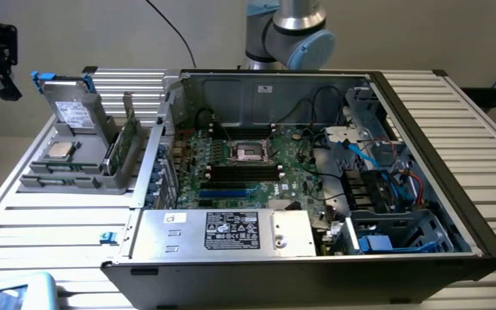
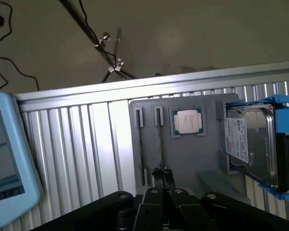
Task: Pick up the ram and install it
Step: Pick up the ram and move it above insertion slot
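The ram [image 1: 126,143] is standing on its thin edge in a slot of the grey holder [image 1: 59,179], which is sitting on the slatted surface [image 1: 50,219] beside the open computer case [image 1: 230,87]. From the wrist camera the ram [image 2: 160,139] is showing as little more than a thin line along the holder [image 2: 183,159], with the processor chip [image 2: 187,121] lying just beside it and the hard drive [image 2: 248,144] standing at the holder's end beyond the chip. The pincer [image 2: 162,174] is hanging above the holder with its tips drawn together and nothing between them, roughly over one end of the stick. To my eye the trouble is lying in how narrow that target is: tips coming down closed would be striking the board's top edge instead of straddling it, and a slight offset would be catching the neighbouring slot or nudging the chip. A skewed grip could be tilting the stick, leaving it jamming in the holder or missing the black slots [image 1: 243,173] on the motherboard [image 1: 291,174], where cables [image 1: 361,156] are crowding close.
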You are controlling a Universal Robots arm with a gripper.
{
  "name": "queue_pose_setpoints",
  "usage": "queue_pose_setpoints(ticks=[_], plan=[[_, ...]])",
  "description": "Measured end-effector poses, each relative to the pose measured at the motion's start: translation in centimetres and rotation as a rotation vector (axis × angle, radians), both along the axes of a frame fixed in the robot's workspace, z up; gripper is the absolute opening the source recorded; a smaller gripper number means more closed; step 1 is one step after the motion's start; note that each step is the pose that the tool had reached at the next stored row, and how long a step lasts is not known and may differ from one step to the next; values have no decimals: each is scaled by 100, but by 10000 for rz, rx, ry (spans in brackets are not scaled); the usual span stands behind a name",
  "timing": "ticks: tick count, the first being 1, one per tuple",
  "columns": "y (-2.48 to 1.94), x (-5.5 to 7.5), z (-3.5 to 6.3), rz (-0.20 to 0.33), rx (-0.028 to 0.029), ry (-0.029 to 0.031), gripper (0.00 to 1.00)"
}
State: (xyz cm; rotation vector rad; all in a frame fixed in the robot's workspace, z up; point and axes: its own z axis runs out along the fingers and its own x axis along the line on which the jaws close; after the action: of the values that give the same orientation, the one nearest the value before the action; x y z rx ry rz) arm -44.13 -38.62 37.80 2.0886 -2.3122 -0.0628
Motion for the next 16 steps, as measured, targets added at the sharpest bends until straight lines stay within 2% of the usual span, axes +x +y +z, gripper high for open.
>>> queue_pose_setpoints(ticks=[2, 12, 13, 15, 16], plan=[[0, 0, 0, 286, -21, -1, 11], [0, 0, 0, 287, -21, -1, 11], [0, 0, 0, 287, -21, 0, 12], [0, 0, 0, 287, -21, 0, 25], [0, 0, 0, 287, -21, 0, 25]])
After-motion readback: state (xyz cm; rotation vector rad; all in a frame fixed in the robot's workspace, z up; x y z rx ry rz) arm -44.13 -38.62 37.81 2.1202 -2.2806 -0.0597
